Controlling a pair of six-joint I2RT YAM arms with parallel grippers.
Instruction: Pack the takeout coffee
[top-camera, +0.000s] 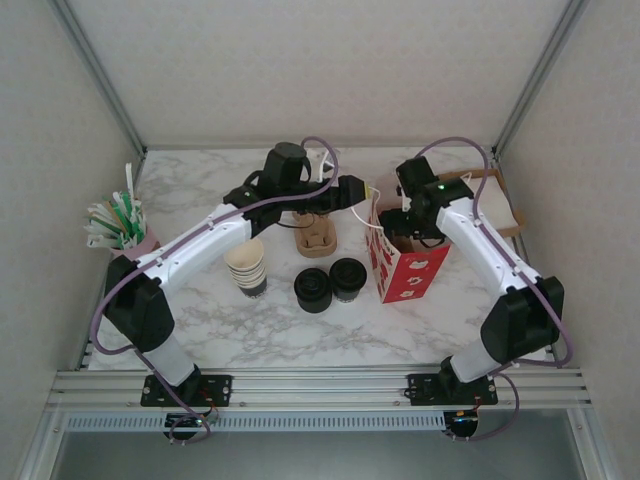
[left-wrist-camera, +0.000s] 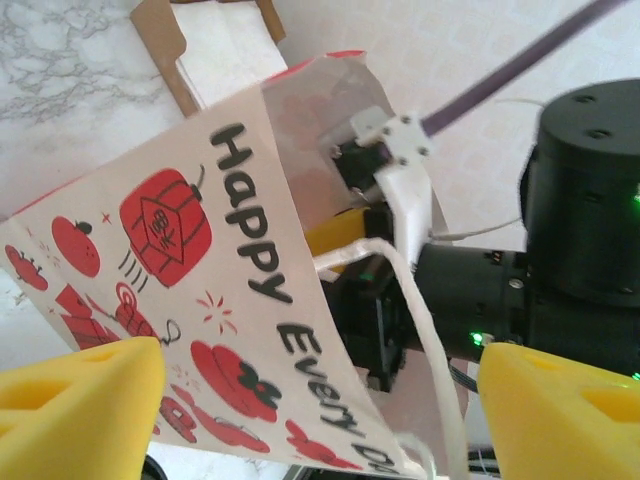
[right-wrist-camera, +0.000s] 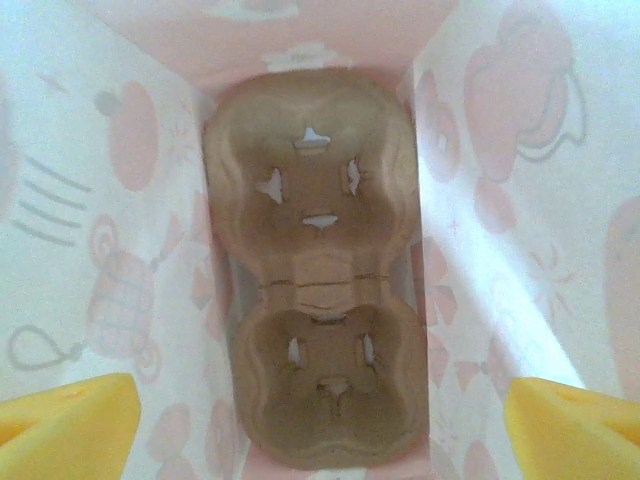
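Observation:
The takeout coffee (top-camera: 347, 278), a dark cup with a black lid, stands on the marble table just left of the red-and-white paper bag (top-camera: 405, 268). My left gripper (top-camera: 358, 190) is open at the bag's upper left edge. In the left wrist view its yellow fingers (left-wrist-camera: 85, 400) stand wide apart, with the printed bag wall (left-wrist-camera: 240, 300) and a white handle (left-wrist-camera: 430, 340) between them, unclamped. My right gripper (top-camera: 400, 228) hangs open over the bag's mouth. The right wrist view looks down into the bag at a brown cup carrier (right-wrist-camera: 315, 290) with two empty wells, flanked by yellow fingertips (right-wrist-camera: 60, 425).
A stack of black lids (top-camera: 312, 290) sits beside the coffee. A stack of cream-rimmed cups (top-camera: 247, 267) is further left. A second brown carrier (top-camera: 315, 238) lies behind them. A pink holder of stirrers (top-camera: 122, 228) stands far left; a napkin box (top-camera: 497, 200) stands behind the bag.

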